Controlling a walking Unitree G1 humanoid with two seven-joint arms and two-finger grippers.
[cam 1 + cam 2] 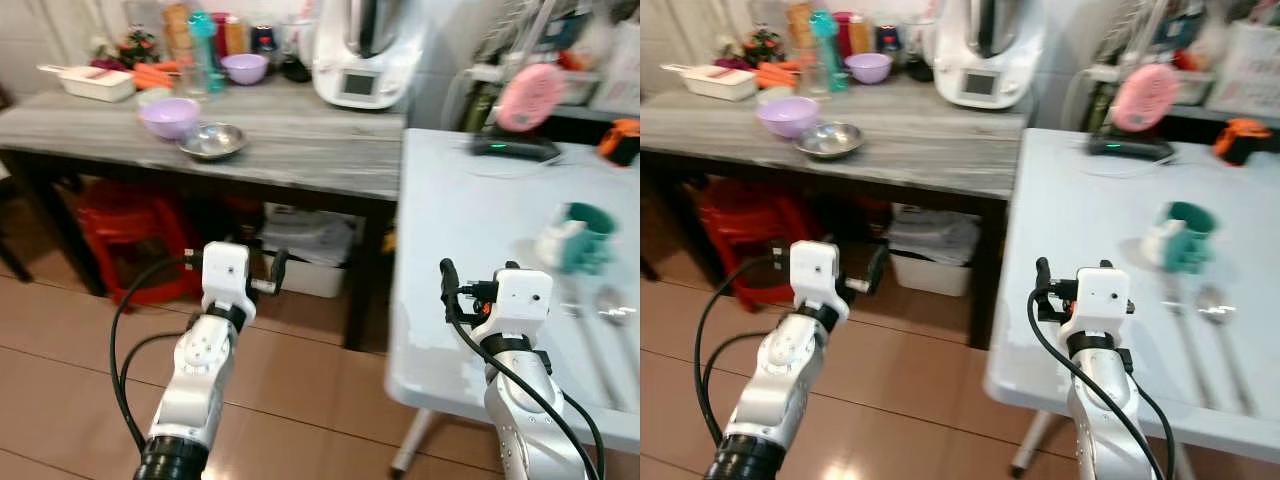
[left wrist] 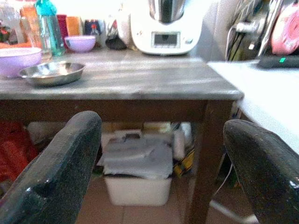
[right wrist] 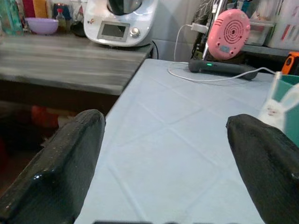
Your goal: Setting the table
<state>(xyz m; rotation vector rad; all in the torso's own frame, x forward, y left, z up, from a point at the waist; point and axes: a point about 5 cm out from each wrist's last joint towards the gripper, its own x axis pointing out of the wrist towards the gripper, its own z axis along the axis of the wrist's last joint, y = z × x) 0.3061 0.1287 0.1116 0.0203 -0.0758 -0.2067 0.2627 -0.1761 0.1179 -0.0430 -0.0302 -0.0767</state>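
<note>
On the grey bench, left of us: steel bowl, beside a lilac bowl. We judge it light, rigid, slippery; grip the rim. Left hand and right hand both open, empty.

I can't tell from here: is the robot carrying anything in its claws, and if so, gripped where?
Nothing. The left gripper hangs open over the floor before the wooden table, and the right gripper is open above the white table, fingers apart with nothing between them.
</note>
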